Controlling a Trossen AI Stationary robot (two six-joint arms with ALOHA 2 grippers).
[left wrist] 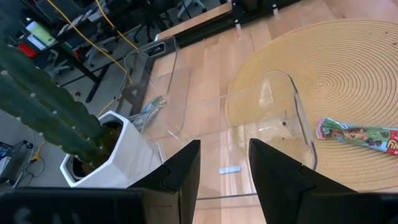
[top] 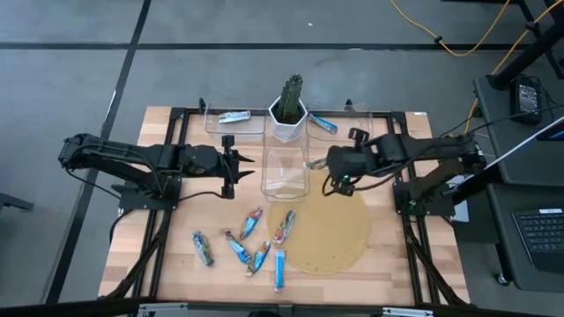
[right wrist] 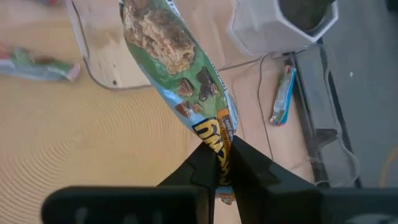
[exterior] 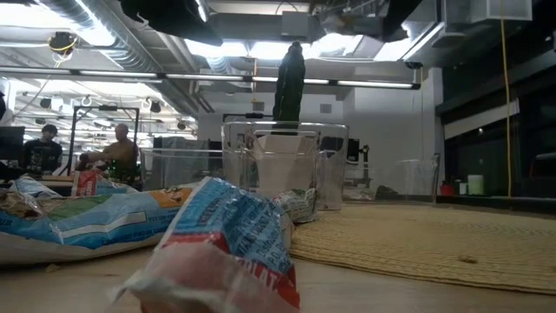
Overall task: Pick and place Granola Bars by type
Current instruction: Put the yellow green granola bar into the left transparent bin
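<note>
The right gripper [right wrist: 222, 163] is pinched tight on one end of a green bar [right wrist: 177, 59]. The bar's long axis runs straight out from the fingertips, so the free end leads and the held end trails. In the high view this gripper [top: 333, 179] sits at the right edge of the middle clear bin [top: 284, 172], with the bar end [top: 315, 163] poking toward that bin's rim. The right arm is the nearer one for any drop here; the left gripper [top: 236, 169] waits on the bin's other side, fingers part open and grasping nothing.

The wrapper is thin glossy film, crinkled, printed with granola and chocolate, and it flexes rather than staying stiff. I judge it will sag or swing when moved.

Just beyond the held bar lies the woven round mat [top: 339, 233], ribbed in rings, with one bar [top: 283, 225] on its left edge. Other bars [top: 240, 248] lie scattered on the wooden table [top: 159, 264] in front of the left arm, mostly blue film.

Farther back stands a white hexagonal pot [top: 288, 119] holding a cactus [top: 292, 91]. A clear bin on each side of it holds one blue bar, on the left [top: 233, 116] and right [top: 322, 124]. All bins are thin, hard, see-through plastic with rounded corners.
</note>
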